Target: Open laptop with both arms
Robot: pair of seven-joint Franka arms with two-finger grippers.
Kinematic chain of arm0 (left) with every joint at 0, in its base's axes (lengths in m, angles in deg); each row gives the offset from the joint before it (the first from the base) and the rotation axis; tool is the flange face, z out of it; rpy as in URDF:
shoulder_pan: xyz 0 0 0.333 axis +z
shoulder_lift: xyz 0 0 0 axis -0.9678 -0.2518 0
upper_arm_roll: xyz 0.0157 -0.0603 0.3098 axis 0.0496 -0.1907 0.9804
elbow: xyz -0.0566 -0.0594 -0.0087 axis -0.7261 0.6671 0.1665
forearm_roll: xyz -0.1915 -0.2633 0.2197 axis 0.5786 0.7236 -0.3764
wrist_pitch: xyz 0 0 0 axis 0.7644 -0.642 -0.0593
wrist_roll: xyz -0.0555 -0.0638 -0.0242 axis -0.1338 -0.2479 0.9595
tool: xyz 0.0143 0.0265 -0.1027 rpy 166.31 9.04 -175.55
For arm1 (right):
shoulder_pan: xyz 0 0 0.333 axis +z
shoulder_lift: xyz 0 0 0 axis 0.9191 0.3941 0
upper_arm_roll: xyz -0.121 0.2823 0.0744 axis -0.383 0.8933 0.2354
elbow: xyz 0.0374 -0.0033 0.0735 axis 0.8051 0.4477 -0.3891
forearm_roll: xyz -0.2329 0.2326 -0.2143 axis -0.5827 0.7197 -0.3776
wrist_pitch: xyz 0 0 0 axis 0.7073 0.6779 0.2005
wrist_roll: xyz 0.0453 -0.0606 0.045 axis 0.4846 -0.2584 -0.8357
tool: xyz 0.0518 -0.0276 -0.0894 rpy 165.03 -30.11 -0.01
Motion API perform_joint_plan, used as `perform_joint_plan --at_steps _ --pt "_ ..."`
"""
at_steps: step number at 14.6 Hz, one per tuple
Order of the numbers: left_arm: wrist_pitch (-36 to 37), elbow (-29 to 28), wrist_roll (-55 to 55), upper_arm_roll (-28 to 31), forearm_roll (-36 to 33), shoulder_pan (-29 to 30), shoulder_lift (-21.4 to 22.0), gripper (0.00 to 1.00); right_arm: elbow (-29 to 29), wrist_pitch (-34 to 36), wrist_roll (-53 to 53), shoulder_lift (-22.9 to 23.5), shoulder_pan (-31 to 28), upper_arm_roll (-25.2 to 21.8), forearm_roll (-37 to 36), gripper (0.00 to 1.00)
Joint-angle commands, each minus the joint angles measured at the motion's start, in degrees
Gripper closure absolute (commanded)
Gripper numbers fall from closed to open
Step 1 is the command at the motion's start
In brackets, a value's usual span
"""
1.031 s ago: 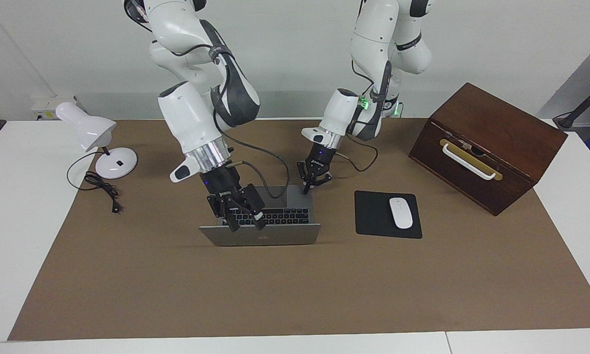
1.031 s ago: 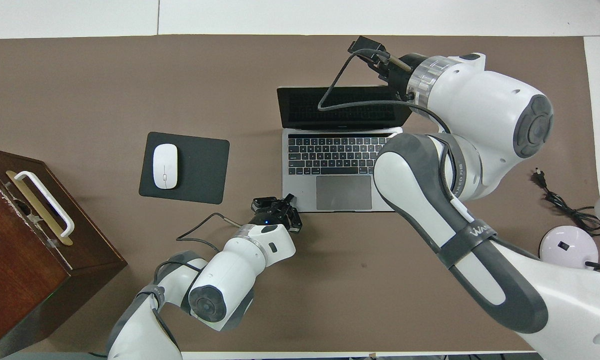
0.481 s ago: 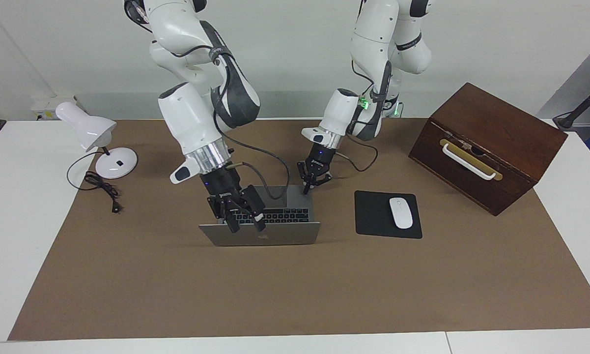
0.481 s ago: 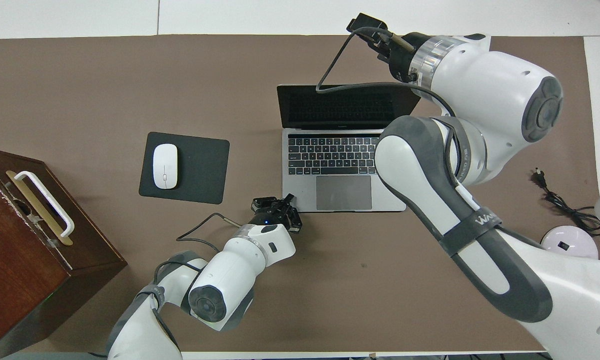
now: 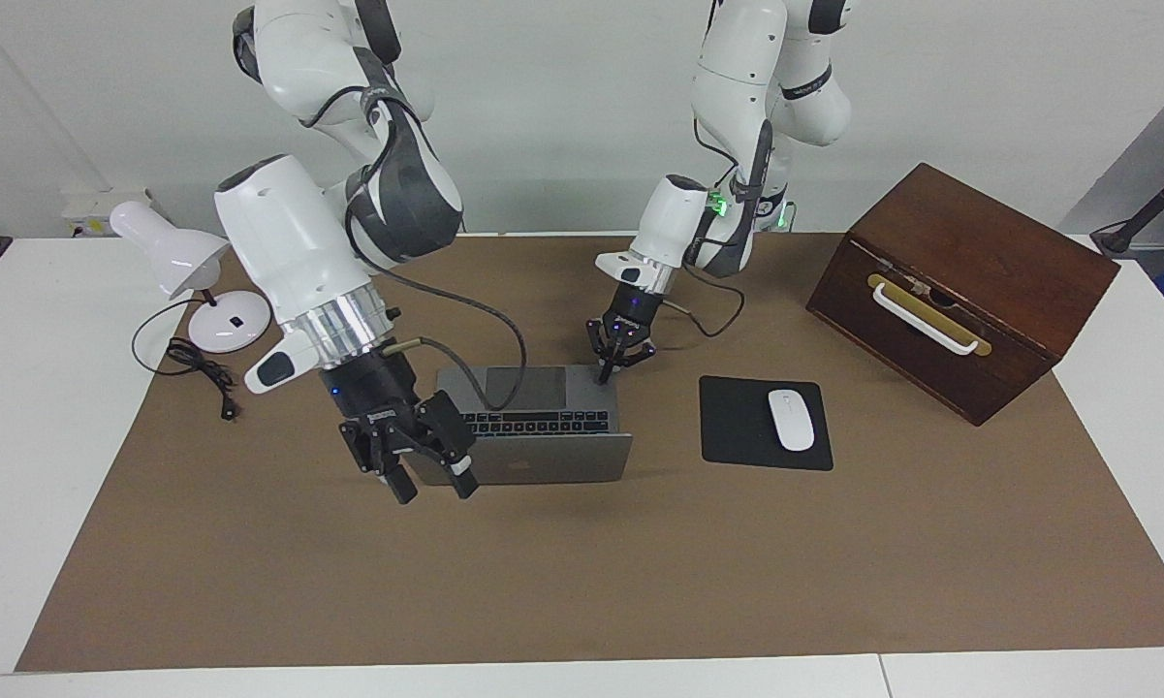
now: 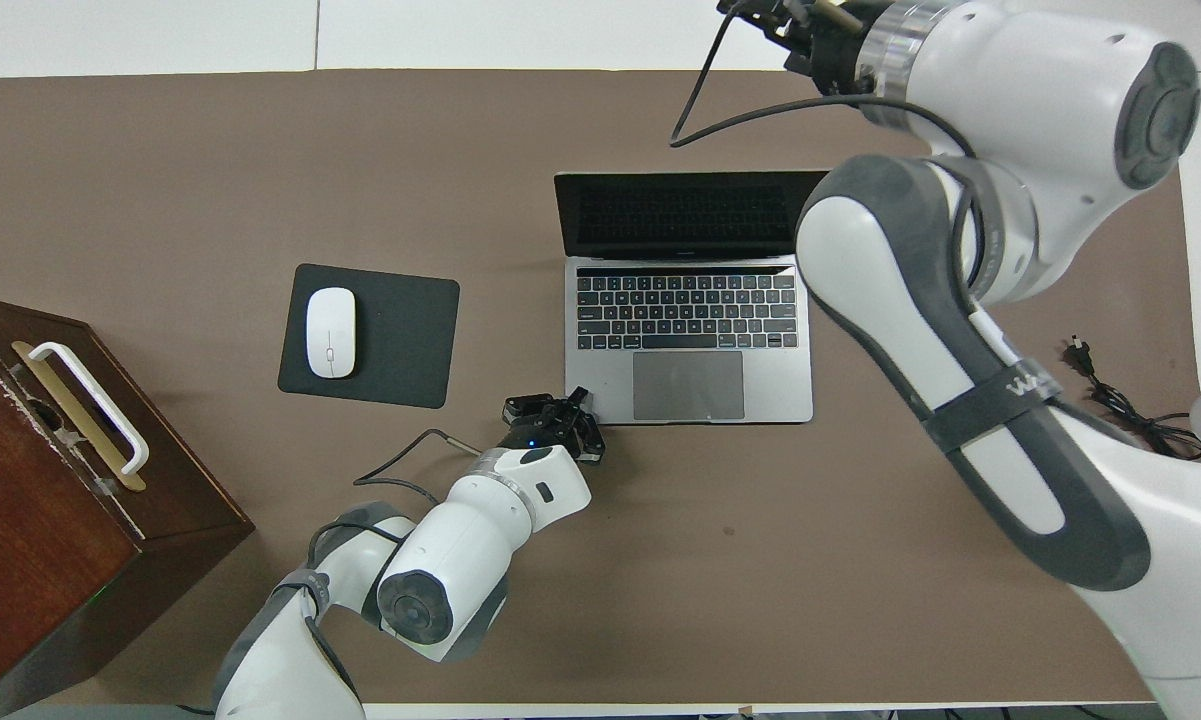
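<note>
The laptop (image 5: pixel 543 436) is seen lying open on the brown mat (image 5: pixel 640 562) that covers the bench (image 5: pixel 39 436), between the desk lamp (image 5: pixel 189 271) and the black mouse pad (image 5: pixel 764 423) on which a white mouse (image 5: pixel 791 419) rests. Its long axis runs across the bench, from one arm's end toward the other. The screen is raised at the edge farther from the robots and faces them; the trackpad lies at the nearer edge.

In the facing view the silver back of the lid with its dark logo is shown, and only a strip of keys and the grey trackpad above it. The dark screen and the full keyboard are shown in the overhead view alone.

The right tool (image 5: pixel 422 470) is seen in the facing view with its fingers (image 5: pixel 461 475) spread apart and nothing between them, hanging over the mat by the lid's corner toward the right arm's end, apart from the lid. In the overhead view only its upper part shows at the top edge, with the fingertips cut off.

The left tool (image 5: pixel 613 364) is pointed down at the base's corner nearest the robots, toward the left arm's end; its fingers are together with nothing between them. A wooden box (image 5: pixel 959 286) with a white handle stands toward the left arm's end.
</note>
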Motion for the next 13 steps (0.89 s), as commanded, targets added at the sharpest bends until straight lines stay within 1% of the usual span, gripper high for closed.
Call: perform_joint_plan --at_steps 1,3,6,9,11,13 --pt "7.3 3.0 0.0 0.2 0.6 2.0 -1.9 1.00 -4.6 6.0 -3.8 2.0 -1.3 0.7 -0.7 0.00" --pt "10.9 3.8 0.1 0.2 0.6 2.2 -0.3 1.00 -7.7 15.3 -5.2 1.8 -2.6 0.4 -1.3 0.00" --pt "16.1 4.7 0.3 0.4 0.7 3.1 2.2 1.00 -8.3 29.9 -8.7 0.0 -4.9 0.3 -5.0 0.00" --pt "27.4 7.4 0.3 0.5 0.7 4.2 6.5 1.00 -8.3 43.0 -12.0 -3.8 -5.1 0.1 -11.2 0.00" --pt "34.1 9.4 0.4 0.5 0.8 4.9 9.1 1.00 -8.2 49.4 -14.3 -6.4 -5.2 0.1 -15.2 0.00" --pt "40.6 10.7 0.6 0.6 0.8 6.5 12.5 1.00 -7.5 55.6 -19.0 -9.1 -6.9 0.1 -16.8 0.00"
